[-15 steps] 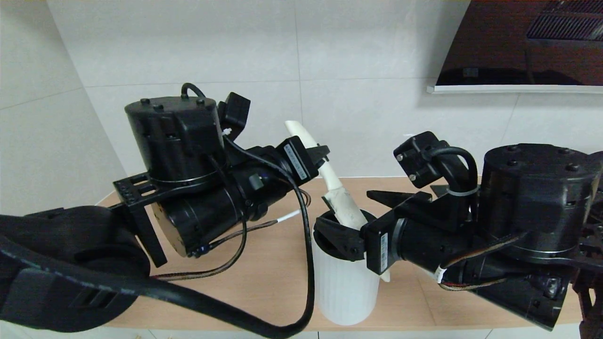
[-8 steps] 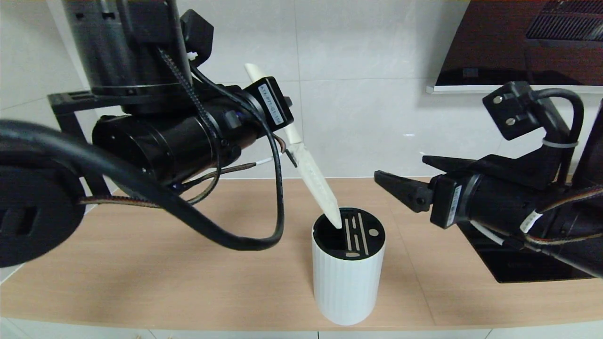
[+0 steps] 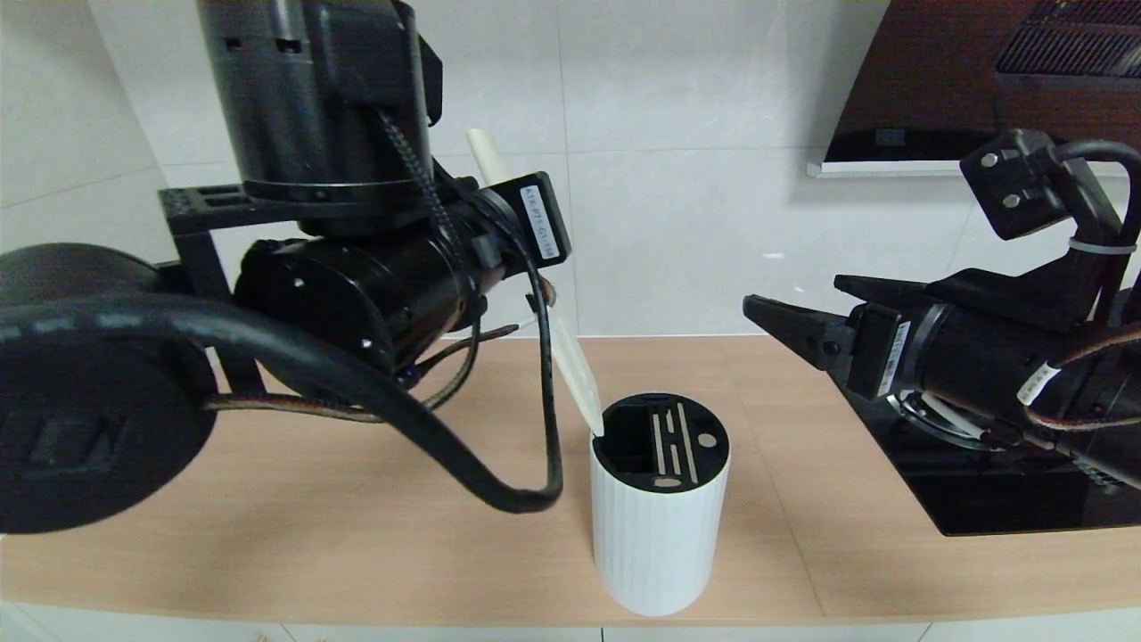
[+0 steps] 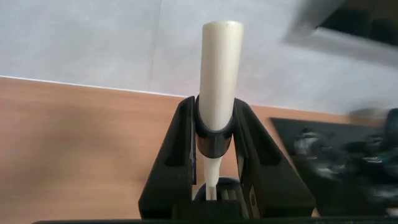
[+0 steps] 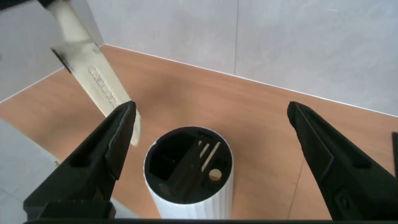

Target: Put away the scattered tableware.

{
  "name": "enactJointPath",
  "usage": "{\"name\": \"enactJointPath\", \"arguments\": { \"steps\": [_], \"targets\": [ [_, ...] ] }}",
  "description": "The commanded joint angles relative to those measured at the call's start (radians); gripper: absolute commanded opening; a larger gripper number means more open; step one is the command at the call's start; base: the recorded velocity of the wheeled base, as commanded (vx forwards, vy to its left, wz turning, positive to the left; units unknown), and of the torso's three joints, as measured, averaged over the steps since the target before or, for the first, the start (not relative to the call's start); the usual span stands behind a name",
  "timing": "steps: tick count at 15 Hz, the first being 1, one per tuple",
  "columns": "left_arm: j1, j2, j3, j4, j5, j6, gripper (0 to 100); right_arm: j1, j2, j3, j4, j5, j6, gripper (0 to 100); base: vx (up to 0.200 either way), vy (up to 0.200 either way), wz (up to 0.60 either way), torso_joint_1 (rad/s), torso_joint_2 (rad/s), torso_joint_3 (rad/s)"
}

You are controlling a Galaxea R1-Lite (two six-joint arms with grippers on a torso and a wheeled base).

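Knife [image 3: 575, 370], leftward now, in left gripper [image 4: 214, 124]

- light wood table [image 3: 267, 535] running across the bottom of the frame
- white tiled wall [image 3: 695, 107] behind it
- dark range hood [image 3: 980, 80], upper right
- black cooktop [image 3: 980, 499], lower right

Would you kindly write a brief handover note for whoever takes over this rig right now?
Left pincer: shut on the handle of the white knife, blade slanting down.
Right pincer: open and holding nothing, in the air to the right of the holder.
Things: the white ribbed holder stands upright near the front edge of the wooden counter. The knife tip is at the holder's left rim, not in any slot.
Done: knife picked up and brought to the holder.
Left: line the blade up with an opening in the black top, lower it in and release.
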Motion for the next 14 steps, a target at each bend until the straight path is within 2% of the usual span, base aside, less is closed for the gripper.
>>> {"name": "enactJointPath", "arguments": {
  "steps": [1,5,9,14],
  "targets": [
    [-0.047,0.056,0.006,-0.031,0.034,0.013,0,-0.001,0.012,0.0,-0.001,0.0,0.0,100,0.0,0.0,0.0,0.0,0.0,0.0],
    [-0.049,0.127,0.009,-0.127,0.074,0.048,0,-0.002,0.019,0.002,-0.002,0.0,0.0,100,0.0,0.0,0.0,0.0,0.0,0.0],
    [-0.052,0.171,0.007,-0.134,0.077,0.048,0,-0.001,0.027,0.003,-0.002,0.0,0.0,100,0.0,0.0,0.0,0.0,0.0,0.0],
    [-0.084,0.209,0.007,-0.17,0.097,0.048,0,-0.001,0.041,0.01,-0.01,0.0,0.001,100,0.0,0.0,0.0,0.0,0.0,0.0]
  ]
}}
